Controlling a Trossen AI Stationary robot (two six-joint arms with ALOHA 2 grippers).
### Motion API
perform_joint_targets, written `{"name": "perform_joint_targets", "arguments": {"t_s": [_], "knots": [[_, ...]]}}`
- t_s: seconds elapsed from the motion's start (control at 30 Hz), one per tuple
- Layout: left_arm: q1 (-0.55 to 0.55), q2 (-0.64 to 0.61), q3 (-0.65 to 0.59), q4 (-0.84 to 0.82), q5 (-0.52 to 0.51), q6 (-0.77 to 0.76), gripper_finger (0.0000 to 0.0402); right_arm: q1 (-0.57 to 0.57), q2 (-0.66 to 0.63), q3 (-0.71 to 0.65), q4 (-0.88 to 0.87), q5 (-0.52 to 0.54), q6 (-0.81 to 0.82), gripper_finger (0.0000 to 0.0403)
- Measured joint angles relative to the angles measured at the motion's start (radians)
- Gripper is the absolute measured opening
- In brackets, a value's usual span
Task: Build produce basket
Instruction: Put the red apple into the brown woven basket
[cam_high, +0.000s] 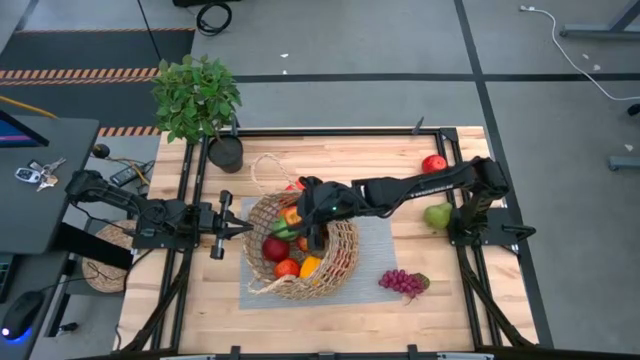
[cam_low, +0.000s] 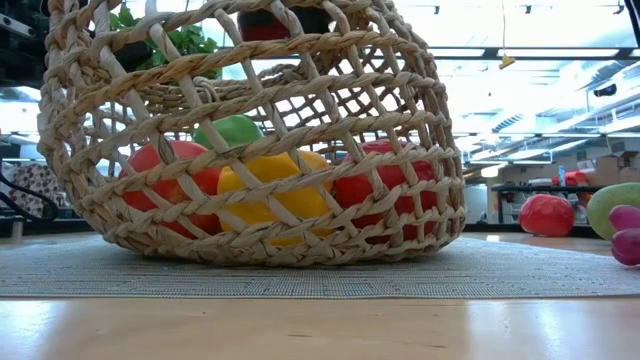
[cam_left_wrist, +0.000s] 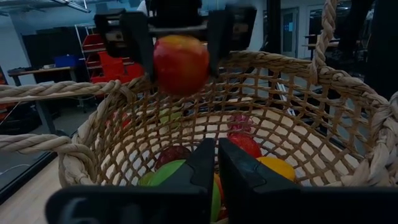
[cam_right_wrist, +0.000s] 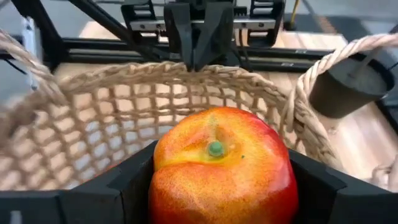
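Right gripper (cam_high: 303, 200) pinches a red-orange apple (cam_right_wrist: 222, 168) over the tan open-weave wicker basket (cam_high: 330, 270) at mid-table, which holds several red, yellow and green pieces. Outside wait purple grapes (cam_high: 403, 283), green pear (cam_high: 437, 215), red apple (cam_high: 433, 164). Left gripper (cam_high: 248, 228), fingers together, touches the rim.

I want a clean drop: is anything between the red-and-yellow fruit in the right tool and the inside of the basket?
Nothing visible blocks it. The right tool holds the fruit over the open mouth of the basket, above the produce already inside. The left tool, shut, sits just outside the rim.
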Motion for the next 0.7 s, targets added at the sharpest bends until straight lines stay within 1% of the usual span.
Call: {"name": "perform_joint_targets", "arguments": {"t_s": [0.1, 0.27, 0.33, 0.47, 0.7], "knots": [[0.0, 0.0, 0.0, 0.0, 0.0, 0.0, 0.0033, 0.005, -0.001, 0.032, -0.054, -0.003, 0.038, 0.0275], [0.0, 0.0, 0.0, 0.0, 0.0, 0.0, 0.0034, 0.02, 0.0, 0.032, -0.052, -0.002, 0.1, 0.0275], [0.0, 0.0, 0.0, 0.0, 0.0, 0.0, 0.0032, 0.033, 0.0, 0.032, -0.023, -0.002, 0.117, 0.0275], [0.0, 0.0, 0.0, 0.0, 0.0, 0.0, 0.0028, 0.058, 0.0, 0.032, 0.049, -0.003, 0.122, 0.0275], [0.0, 0.0, 0.0, 0.0, 0.0, 0.0, 0.0036, 0.079, 0.0, 0.032, 0.016, 0.019, 0.124, 0.0275]]}}
